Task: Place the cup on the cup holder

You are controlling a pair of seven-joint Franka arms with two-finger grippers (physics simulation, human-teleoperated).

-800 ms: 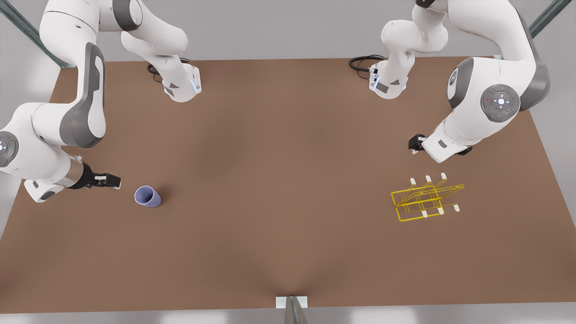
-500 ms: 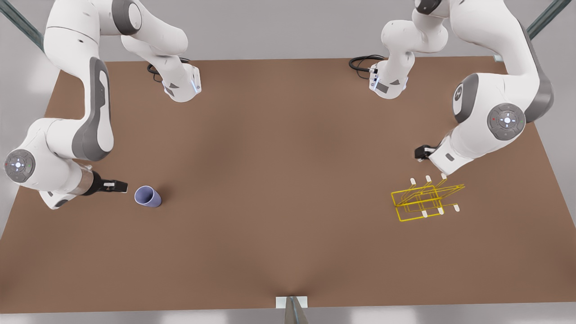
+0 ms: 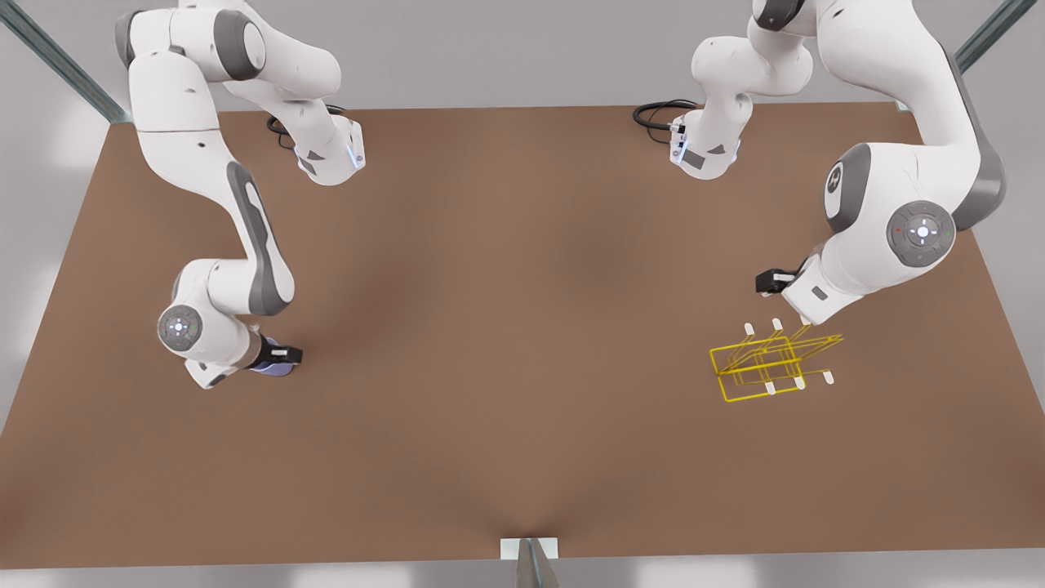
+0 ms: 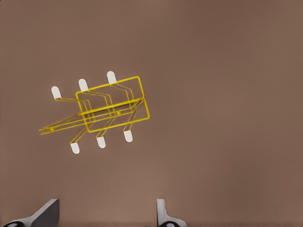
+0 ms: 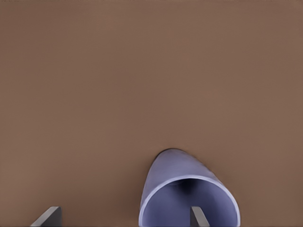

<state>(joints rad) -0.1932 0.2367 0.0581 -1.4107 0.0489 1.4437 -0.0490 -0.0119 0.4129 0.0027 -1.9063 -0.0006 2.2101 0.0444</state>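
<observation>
right gripper [image 3: 282, 357] astride smooth tapered cup [image 5: 187, 194]

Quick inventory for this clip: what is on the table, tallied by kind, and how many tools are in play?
Cups: 1, the lavender-blue cup, standing upright at the right tool
Cup holders: 1, the yellow wire cup holder, below the left tool
Tools: 2
Total: 2, on the brown table

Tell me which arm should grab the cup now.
Right. The right gripper is open at the cup, one finger inside its mouth. The left gripper hovers open near the cup holder.
</observation>
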